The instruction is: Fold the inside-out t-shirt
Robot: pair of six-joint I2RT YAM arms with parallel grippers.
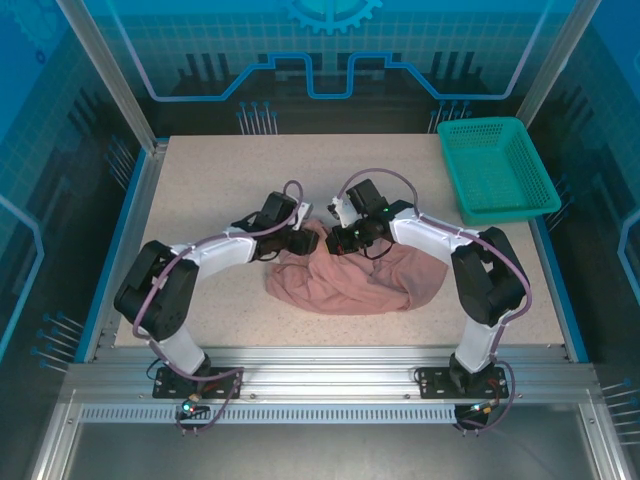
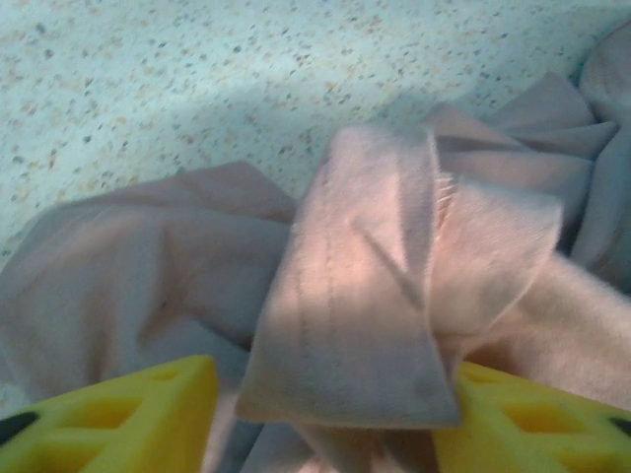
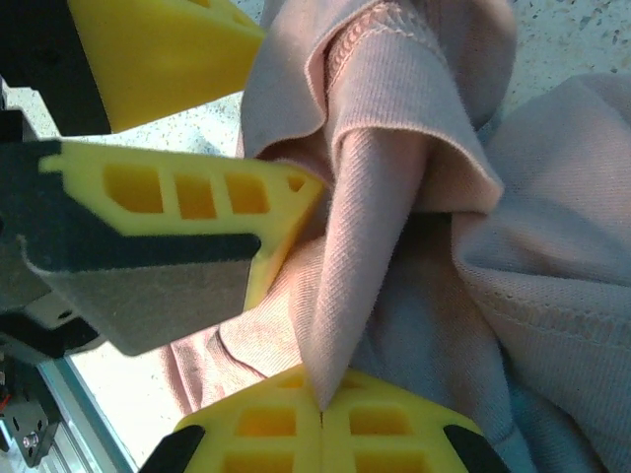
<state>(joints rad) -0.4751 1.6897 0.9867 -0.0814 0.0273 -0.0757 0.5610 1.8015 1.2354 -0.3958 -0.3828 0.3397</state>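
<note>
While t-shirt [image 1: 350,285] lies bunched, right gripper [image 3: 322,419] clamped on fold [image 3: 350,236]; left gripper [image 2: 335,379] apart astride hem [image 2: 340,286].

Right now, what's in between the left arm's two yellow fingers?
A folded band of the pink t-shirt sits between the left fingers. The left wrist view shows it.

You are working in a robot lab cell, not in a home or a shop. A table [image 1: 330,160] with a speckled top is sitting inside an aluminium frame [image 1: 320,385] of slotted profiles. The left arm [image 1: 215,250] and the right arm [image 1: 440,240] are standing on its near rail. Blue see-through panels [image 1: 200,50], carrying a printed gear [image 1: 333,12] and circuit lines, are closing the cell around.
</note>
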